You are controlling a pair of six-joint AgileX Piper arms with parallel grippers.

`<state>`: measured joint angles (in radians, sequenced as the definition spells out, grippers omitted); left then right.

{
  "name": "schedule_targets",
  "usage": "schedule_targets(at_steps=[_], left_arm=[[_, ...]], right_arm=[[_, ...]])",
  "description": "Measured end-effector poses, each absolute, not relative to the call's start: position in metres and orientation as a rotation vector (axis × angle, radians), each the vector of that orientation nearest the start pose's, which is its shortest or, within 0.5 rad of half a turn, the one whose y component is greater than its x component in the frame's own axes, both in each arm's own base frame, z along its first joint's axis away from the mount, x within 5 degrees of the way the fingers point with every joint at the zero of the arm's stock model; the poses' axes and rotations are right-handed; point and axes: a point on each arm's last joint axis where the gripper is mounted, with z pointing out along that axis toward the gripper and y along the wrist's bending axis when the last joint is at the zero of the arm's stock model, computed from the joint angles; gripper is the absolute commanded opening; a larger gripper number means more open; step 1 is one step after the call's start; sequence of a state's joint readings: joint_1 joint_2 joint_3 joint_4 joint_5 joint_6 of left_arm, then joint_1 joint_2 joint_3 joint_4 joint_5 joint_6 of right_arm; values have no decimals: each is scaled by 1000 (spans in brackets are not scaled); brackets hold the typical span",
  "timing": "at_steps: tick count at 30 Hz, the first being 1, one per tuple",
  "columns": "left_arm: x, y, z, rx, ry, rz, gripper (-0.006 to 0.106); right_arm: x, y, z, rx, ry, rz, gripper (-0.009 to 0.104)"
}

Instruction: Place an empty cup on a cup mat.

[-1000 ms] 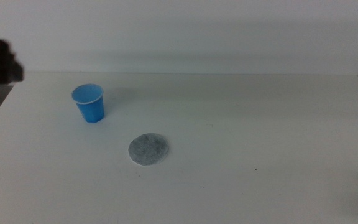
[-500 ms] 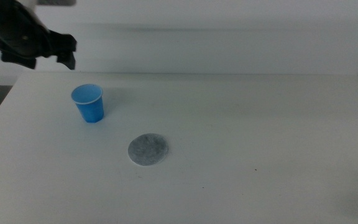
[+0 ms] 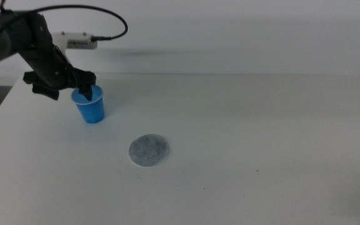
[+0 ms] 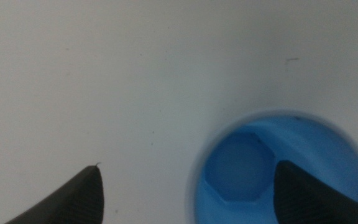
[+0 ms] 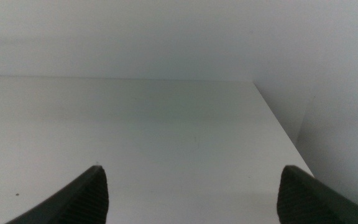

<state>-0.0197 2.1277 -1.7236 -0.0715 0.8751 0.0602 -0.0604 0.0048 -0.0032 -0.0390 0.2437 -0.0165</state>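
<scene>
Jaws of the left gripper [image 3: 67,87] stand spread wide, released, at the rim of the cup [image 3: 90,104]. In the middle view one dark jaw sits over the cup's mouth and the other hangs just outside its far-left side. The left wrist view looks straight down: one jaw tip lies over the blue inside of the cup [image 4: 272,171], the other over bare counter [image 4: 104,81], with the pale rim between them. Whether a jaw touches the rim cannot be told.

The cup stands upright on the white counter [image 3: 261,125], toward the far left, and holds nothing. The cup mat [image 3: 149,150] lies flat nearer the camera and a little to the right of the cup, apart from it, with nothing on it.

A black cable [image 3: 99,12] loops above the left arm. The right gripper [image 5: 194,199] is out of the middle view; its wrist view shows its jaws spread apart over bare counter beside a pale wall [image 5: 179,37].

No writing or brand mark can be read on anything.
</scene>
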Motion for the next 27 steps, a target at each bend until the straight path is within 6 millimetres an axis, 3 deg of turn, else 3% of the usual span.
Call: schedule_targets(at_steps=[4, 12, 16, 20, 23, 27], left_arm=[[465, -14, 185, 72, 2768, -77, 77], [468, -2, 179, 7, 2767, -114, -2], [467, 2, 185, 45, 2768, -190, -2], [452, 0, 206, 77, 2764, -237, -2], [428, -15, 229, 90, 2723, -245, -2], [391, -53, 247, 112, 2684, -287, -2]], right_arm=[[55, -4, 192, 12, 1730, -93, 93], [55, -4, 192, 12, 1730, -93, 93], [55, -4, 192, 12, 1730, -93, 93], [55, -4, 192, 12, 1730, -93, 93], [55, -4, 192, 12, 1730, -93, 93], [55, -4, 192, 12, 1730, -93, 93]])
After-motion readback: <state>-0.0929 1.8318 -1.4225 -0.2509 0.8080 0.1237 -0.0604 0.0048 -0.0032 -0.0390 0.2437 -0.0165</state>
